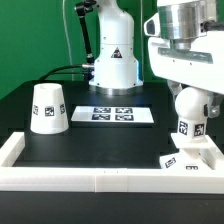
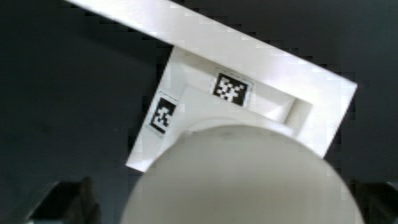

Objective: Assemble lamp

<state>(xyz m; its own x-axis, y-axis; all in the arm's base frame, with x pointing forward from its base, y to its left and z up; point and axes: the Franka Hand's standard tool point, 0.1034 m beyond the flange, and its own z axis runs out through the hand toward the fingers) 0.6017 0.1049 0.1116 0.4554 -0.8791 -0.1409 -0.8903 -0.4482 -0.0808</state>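
Note:
My gripper (image 1: 190, 97) is at the exterior view's right, open around the white ball-shaped bulb (image 1: 189, 118), which stands upright on the small square base (image 1: 190, 156). In the wrist view the bulb (image 2: 240, 175) fills the foreground between my dark fingers (image 2: 61, 203), with the tagged base (image 2: 240, 100) just beyond it. The truncated-cone shade (image 1: 47, 107) stands alone at the exterior view's left, far from my gripper.
The marker board (image 1: 118, 114) lies flat in the middle of the black table. A white raised wall (image 1: 100, 178) runs along the front and sides, and the base lies close to it in the right corner. The arm's white pedestal (image 1: 113, 60) stands behind.

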